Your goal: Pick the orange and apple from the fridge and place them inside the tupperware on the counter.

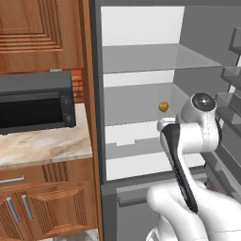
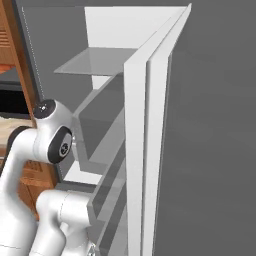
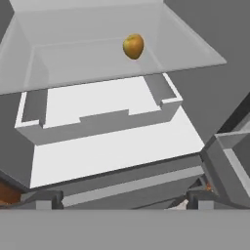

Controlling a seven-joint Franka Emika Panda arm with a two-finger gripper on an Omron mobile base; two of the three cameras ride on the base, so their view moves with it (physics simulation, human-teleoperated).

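A: How is the end effector [image 3: 122,199] standing?
B: Its fingers are spreading wide, holding nothing — it's facing into the fridge [image 1: 141,28].
A: And the fruit?
B: The apple [image 3: 133,46] is sitting on a translucent shelf [image 3: 73,58], well apart from the fingertips — above the drawer [image 3: 97,117].

Golden-brown apple [image 3: 133,46], grey-and-white fridge [image 1: 141,28], beige marbled counter [image 1: 42,146]

Ahead of my hand the fridge [image 3: 117,161] stands open, white back wall and translucent grey shelves showing, a drawer below them. The apple [image 3: 133,46], a small golden-brown round fruit, sits alone on the middle shelf, well beyond my fingertips, up and slightly right in my hand view, toward the back
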